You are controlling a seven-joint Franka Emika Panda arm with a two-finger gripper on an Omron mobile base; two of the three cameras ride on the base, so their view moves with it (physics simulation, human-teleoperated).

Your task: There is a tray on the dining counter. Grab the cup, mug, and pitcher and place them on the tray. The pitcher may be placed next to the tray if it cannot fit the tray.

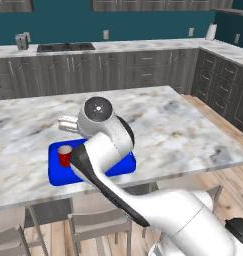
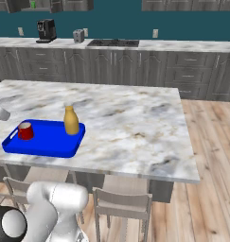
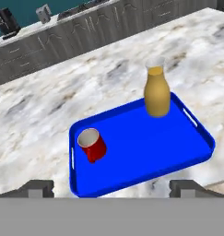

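Marble dining counter [image 2: 135, 118] carries the tray [image 3: 145, 152]; above it the gripper [image 3: 111, 186] hangs wide open, empty. Mug [image 3: 92, 145] and pitcher [image 3: 157, 92] stand apart inside the tray, seemingly leaving space for the cup.

I see the counter [image 2: 130, 118], white-grey marble with brownish veins. The blue tray [image 2: 50, 142] lies directly on it near its front edge, toward the left corner in my right base view. The rest of the slab is bare marble.
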